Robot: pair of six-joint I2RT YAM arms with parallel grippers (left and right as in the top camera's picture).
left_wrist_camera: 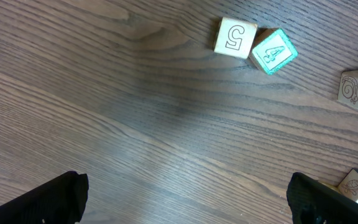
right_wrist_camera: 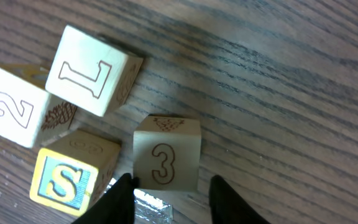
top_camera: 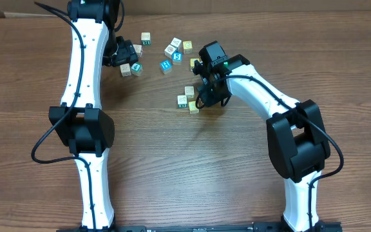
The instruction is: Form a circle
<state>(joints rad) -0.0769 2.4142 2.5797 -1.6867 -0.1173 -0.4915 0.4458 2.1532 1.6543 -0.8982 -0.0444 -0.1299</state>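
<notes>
Though near the 5 cube (left_wrist_camera: 235,37), holds left hand (left_wrist_camera: 185,198) spread wide above bare counter (left_wrist_camera: 104,112). Shows the circle (top_camera: 185,98), four bunched cubes, mid-counter. Straddles its 3 cube (right_wrist_camera: 166,158) with right hand (right_wrist_camera: 173,196), loosely parted, not clamped.

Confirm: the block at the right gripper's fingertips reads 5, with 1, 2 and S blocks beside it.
Wrong digit: the right wrist view shows the 3 block at the right gripper, not a 5. 1 block, 2 block and S block are beside it.

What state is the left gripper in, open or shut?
Open. The left gripper shows fingers far apart in its wrist view, only table between them.
</notes>
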